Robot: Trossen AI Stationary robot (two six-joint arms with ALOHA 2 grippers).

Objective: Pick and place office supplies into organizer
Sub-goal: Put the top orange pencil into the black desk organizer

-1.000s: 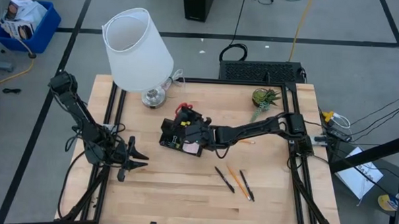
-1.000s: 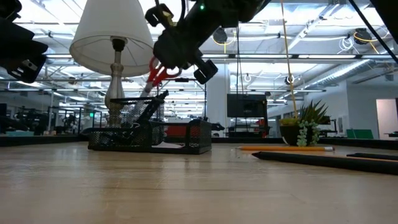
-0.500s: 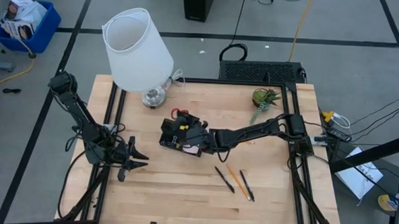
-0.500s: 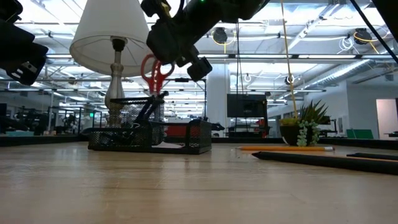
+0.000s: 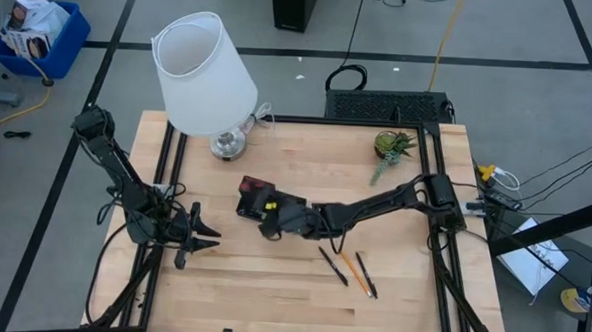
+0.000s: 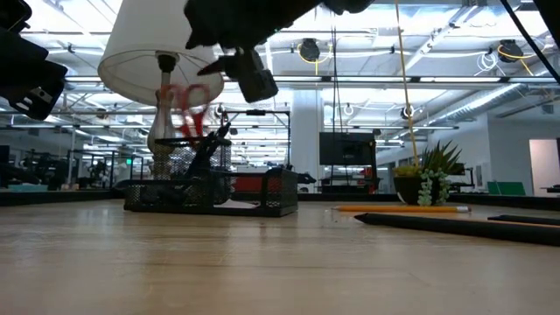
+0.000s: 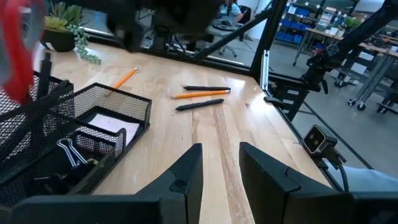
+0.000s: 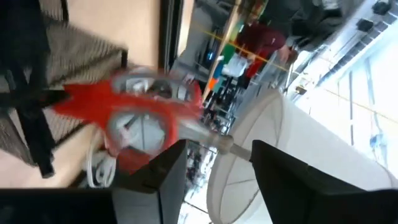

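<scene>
The black mesh organizer stands mid-table. The red-handled scissors stand blurred in its taller section, handles up. My right gripper hovers open just above and on the near side of the organizer, clear of the scissors. A paper pad and a black clip lie in the organizer's low compartment. Two black pens and an orange pencil lie flat on the table to the right of the organizer and nearer the front edge. My left gripper waits open near the left edge.
A white lamp stands at the far left, just behind the organizer. A potted plant sits at the far right, and another orange pencil lies between it and the organizer. Bare wood stretches along the near edge.
My right gripper has let go of the scissors and drawn toward the table's near edge. The scissors, held tilted above the organizer a second ago, have dropped lower into its tall section and now stand more upright.
</scene>
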